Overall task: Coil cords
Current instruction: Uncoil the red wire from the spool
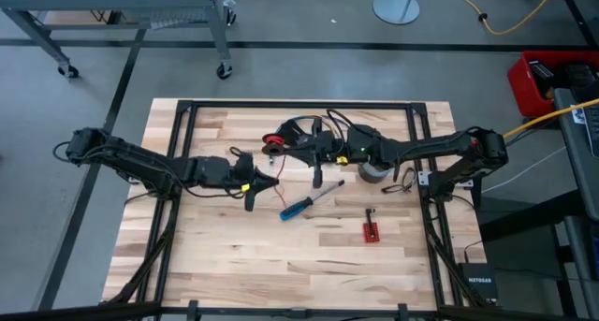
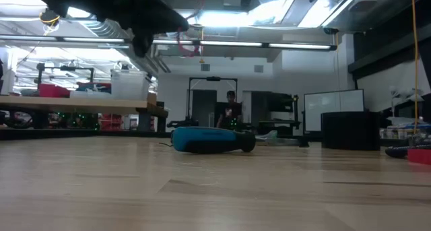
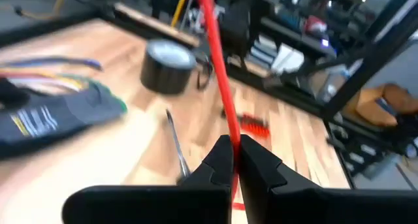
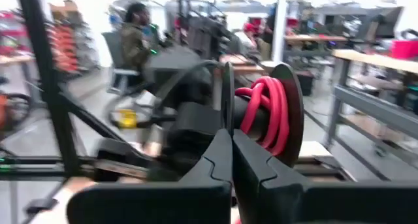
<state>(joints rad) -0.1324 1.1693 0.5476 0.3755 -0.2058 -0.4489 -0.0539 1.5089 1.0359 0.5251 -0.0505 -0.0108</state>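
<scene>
A black spool (image 1: 285,137) wound with red cord (image 4: 264,110) is held up over the table's far middle by my right gripper (image 4: 232,134), which is shut on it. A strand of the red cord (image 3: 219,67) runs from the spool to my left gripper (image 3: 235,142). That gripper is shut on the strand above the table's middle (image 1: 265,182), near the blue-handled screwdriver (image 1: 301,206). My left gripper pinches the red cord's single strand (image 3: 230,129) between its two fingertips. The strand runs straight on past the fingers toward the spool and looks taut, clear of the table. My right gripper pinches one thin black flange of the spool (image 4: 227,96) between its two fingers, at the flange's rim. The spool is lifted clear of the table, and its red windings sit beside the fingers.
The blue-handled screwdriver (image 2: 209,140) lies on the table's middle. A grey tape roll (image 1: 374,172) stands beside the right arm, and it also shows in the left wrist view (image 3: 168,67). A small red tool (image 1: 372,230) lies nearer the front. A person (image 4: 134,41) sits beyond the table.
</scene>
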